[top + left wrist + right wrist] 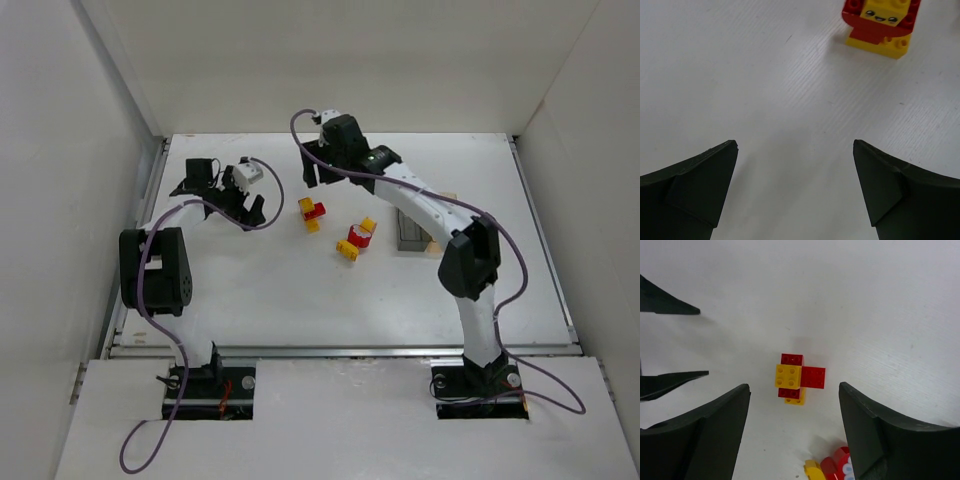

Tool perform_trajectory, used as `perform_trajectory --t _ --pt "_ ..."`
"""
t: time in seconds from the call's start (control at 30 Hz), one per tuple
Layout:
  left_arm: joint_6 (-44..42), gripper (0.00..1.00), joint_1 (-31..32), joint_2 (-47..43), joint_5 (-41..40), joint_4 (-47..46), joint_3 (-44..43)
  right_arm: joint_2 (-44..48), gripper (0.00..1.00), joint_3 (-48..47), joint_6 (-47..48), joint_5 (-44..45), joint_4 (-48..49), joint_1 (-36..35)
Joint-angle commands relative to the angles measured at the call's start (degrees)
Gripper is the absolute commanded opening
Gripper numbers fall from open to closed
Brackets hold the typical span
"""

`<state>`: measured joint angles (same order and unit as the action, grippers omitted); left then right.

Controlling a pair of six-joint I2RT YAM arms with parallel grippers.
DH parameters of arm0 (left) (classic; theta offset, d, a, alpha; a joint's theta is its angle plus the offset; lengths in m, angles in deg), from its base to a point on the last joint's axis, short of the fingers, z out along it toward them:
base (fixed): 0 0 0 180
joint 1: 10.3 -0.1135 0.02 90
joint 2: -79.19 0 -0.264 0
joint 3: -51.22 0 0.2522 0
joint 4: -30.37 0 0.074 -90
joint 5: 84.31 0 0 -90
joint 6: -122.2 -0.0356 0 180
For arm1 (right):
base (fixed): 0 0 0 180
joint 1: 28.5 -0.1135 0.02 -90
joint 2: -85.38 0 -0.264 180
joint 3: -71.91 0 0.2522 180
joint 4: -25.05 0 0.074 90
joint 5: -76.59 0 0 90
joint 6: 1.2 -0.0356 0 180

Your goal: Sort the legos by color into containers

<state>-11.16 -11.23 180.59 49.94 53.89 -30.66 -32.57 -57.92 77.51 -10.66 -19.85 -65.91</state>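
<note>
Red and yellow legos lie in two clumps on the white table. One clump (312, 213) (797, 377) (879, 26) is several stacked bricks, and one yellow brick in it shows a smiling face in the left wrist view. The other clump (357, 239) (832, 469) lies to its right. My right gripper (322, 180) (794, 390) hovers open just behind the first clump, nothing between its fingers. My left gripper (248, 212) (795, 150) stands wide open over bare table left of that clump. The dark grey container (410, 229) and its tan partner (432, 244) sit right of the legos, partly hidden by my right arm.
White walls (60, 150) close in the table on the left, back and right. The right arm's forearm (420, 200) stretches over the containers. The left gripper's fingers (675, 310) show at the left edge of the right wrist view.
</note>
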Motion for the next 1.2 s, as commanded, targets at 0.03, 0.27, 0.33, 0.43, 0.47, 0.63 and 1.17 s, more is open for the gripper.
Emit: perform_trajectory --t 0.03,0.27,0.33,0.43,0.47,0.63,1.17 --pt "8.62 1.00 0.40 -5.42 -5.57 -6.59 1.50 -6.22 0.76 -6.27 -2.07 1.83 -5.77 -2.93" --pt "25.93 1.00 0.40 -6.66 -23.47 -4.49 -6.58 -7.47 0.75 -4.87 -2.07 3.15 -2.72 -4.60" --pt "31.38 1.00 0.40 -7.27 -25.35 -3.96 -7.29 -8.00 0.73 -4.17 -2.07 3.15 -1.57 -5.31" --pt "28.42 1.00 0.40 -7.80 -21.23 -3.96 -6.51 -9.92 0.71 -4.16 -1.54 3.75 -1.03 -5.83" --pt "27.80 1.00 0.40 -7.80 -20.70 -3.96 -5.63 -10.45 0.71 -5.47 -1.54 3.76 -1.55 -5.83" --pt "27.18 1.00 0.40 -8.33 -23.93 -5.18 -4.13 -13.36 0.65 -7.67 -1.54 7.80 -3.40 -5.83" --pt "28.16 0.95 0.40 -8.86 -20.97 -5.63 -1.32 -16.87 0.49 -9.88 0.30 7.54 -1.74 -6.36"
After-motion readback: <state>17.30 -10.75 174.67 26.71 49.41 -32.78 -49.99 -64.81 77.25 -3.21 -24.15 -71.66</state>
